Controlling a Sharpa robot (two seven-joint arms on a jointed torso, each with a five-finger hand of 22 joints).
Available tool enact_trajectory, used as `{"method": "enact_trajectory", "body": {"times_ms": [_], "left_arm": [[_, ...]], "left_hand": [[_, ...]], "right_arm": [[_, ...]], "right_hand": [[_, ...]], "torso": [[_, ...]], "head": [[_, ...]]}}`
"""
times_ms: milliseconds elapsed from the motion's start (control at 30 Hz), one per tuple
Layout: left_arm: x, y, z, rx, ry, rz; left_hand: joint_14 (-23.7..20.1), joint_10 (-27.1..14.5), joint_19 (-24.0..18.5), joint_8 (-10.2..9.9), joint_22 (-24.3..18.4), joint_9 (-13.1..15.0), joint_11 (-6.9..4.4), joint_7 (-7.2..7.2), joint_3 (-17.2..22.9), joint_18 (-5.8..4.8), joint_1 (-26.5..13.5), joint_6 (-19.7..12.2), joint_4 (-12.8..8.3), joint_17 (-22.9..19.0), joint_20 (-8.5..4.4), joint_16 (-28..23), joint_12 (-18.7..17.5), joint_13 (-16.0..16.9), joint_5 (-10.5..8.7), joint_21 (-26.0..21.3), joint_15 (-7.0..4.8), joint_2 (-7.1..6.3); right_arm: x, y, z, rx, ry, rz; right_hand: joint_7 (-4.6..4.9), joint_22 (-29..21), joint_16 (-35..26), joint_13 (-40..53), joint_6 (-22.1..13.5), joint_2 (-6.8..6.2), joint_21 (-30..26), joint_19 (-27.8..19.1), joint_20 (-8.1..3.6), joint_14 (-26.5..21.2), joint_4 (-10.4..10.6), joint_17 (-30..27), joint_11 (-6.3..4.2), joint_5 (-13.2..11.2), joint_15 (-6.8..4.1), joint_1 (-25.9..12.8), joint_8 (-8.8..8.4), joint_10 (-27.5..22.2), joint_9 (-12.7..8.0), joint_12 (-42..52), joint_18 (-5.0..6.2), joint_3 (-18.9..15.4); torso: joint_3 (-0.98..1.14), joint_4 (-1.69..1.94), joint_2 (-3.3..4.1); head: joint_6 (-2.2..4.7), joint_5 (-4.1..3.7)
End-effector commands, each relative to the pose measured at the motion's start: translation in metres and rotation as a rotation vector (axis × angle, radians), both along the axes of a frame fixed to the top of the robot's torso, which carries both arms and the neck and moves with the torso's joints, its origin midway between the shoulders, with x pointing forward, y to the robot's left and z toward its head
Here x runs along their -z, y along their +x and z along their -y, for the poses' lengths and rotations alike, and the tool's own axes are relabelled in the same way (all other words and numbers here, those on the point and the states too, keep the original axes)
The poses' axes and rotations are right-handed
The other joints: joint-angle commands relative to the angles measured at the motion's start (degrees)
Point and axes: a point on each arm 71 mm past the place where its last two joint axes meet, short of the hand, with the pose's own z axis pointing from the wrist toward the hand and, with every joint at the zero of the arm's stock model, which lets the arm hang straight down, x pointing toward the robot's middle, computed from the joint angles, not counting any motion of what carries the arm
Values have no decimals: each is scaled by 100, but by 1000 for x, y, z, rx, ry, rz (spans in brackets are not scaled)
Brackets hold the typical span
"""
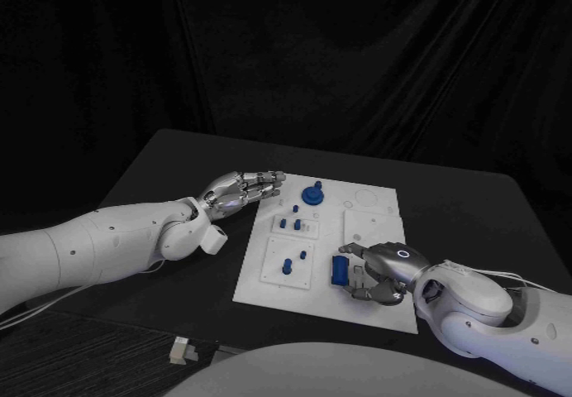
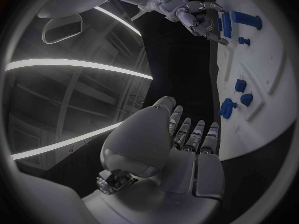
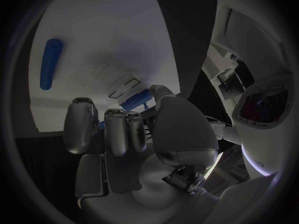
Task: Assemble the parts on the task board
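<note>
Fingers point(image 1: 358, 289) of my right hand point(image 1: 379, 277) are opening beside a blue block point(image 1: 340, 270) at the board's point(image 1: 369, 219) near edge. My left hand point(image 1: 245, 188) hovers released, fingers extended, at the board's far left corner, near a blue knob point(image 1: 312, 194).

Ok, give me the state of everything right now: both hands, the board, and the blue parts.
left hand: at the board's far left edge, fingers extended, holding nothing.
right hand: on the board's near side, fingers opening beside a blue block.
blue block: beside the right hand, at the board surface.
task board: flat on the table.
round blue part: standing upright at the far side.
long blue part: lying flat, untouched.
</note>
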Motion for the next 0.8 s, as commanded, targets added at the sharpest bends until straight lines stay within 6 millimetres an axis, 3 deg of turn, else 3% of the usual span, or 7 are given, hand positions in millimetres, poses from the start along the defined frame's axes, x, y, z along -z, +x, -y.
{"method": "enact_trajectory", "body": {"times_ms": [33, 233, 300, 433, 467, 567, 800], "left_arm": [[-2, -1, 1, 3, -29, 10], [-2, -1, 0, 1, -29, 13], [-2, -1, -1, -1, -29, 13], [-2, -1, -1, -1, -29, 14], [-2, -1, -1, -1, -29, 13], [-2, -1, -1, 0, -29, 12], [-1, 0, -1, -1, -27, 12]], "left_hand": [[-2, 13, 28, 18, -8, 5, 38, 26, 29, -78, -29, -9, 10, 9, 13, 36, 35, 1, 27, -11, 45, -41], [-3, 15, 30, 18, -5, 5, 43, 28, 38, -78, -35, -9, 10, 9, 13, 37, 38, 1, 25, -11, 45, -43], [-3, 15, 30, 18, -5, 5, 43, 28, 38, -78, -35, -9, 10, 9, 13, 37, 38, 1, 25, -11, 45, -43], [-3, 16, 36, 18, 0, 5, 44, 28, 44, -77, -38, -7, 10, 9, 14, 38, 38, 1, 25, -9, 45, -44], [-3, 16, 36, 18, 1, 5, 44, 28, 44, -77, -38, -8, 10, 9, 13, 37, 39, 1, 25, -9, 45, -45], [-4, 18, 42, 18, 9, 5, 45, 28, 46, -77, -39, -6, 10, 9, 13, 37, 41, 2, 25, -7, 45, -45], [-4, 19, 45, 19, 10, 6, 47, 28, 51, -76, -41, -4, 9, 9, 13, 38, 44, 2, 24, -6, 44, -46]], "right_arm": [[2, 0, 3, 28, -27, -11], [-6, 0, 8, 47, 48, 47], [-15, 2, 12, 54, 94, 94], [-37, 10, 19, 67, 159, 186], [-44, 13, 23, 78, 172, 206], [-59, 23, 31, 109, 188, 239], [-71, 41, 53, 221, 84, 163]], "right_hand": [[3, 1001, -38, 1510, -59, -9, -50, -20, 26, 375, 2, 510, 25, -562, 45, 7, -117, 590, -74, 14, 60, -93], [-40, 998, -60, 1510, 119, -165, -84, -9, -1, 378, 58, 478, -13, -1937, 15, -160, -89, 590, -163, 14, 64, -502], [-80, 1014, -37, 1510, 276, -463, -37, 16, -17, 393, 78, 521, -41, -2354, -11, -283, 13, 590, -159, 14, 53, -711], [-110, 1043, -19, 1510, 480, -732, 56, 58, -44, 402, 92, 553, -71, -2620, -37, -403, 143, 590, -146, 14, 33, -952], [-134, 1088, 85, 1510, 1155, -662, 206, 116, -57, 445, 85, 755, -88, -2751, -50, -485, 667, 590, -9, 14, 1, -923], [-157, 1171, 435, 1510, 1869, -98, 499, 227, -69, 583, 54, 1452, -104, -2638, -42, -491, 1130, 590, 206, 14, -59, -584], [-260, 1214, 462, 1510, 2467, 269, 695, 266, -90, 595, 8, 1509, -145, -1210, -81, -165, 1832, 590, 730, 14, -92, -465]], "torso": [[-1, 2, 3], [0, -1, 2], [0, 0, 3], [2, -2, 3], [2, -4, 3], [2, -8, -2], [-1, 0, -3]], "head": [[0, -5], [0, 12], [0, 10], [0, 9], [0, 9], [0, 17], [0, 17]]}}
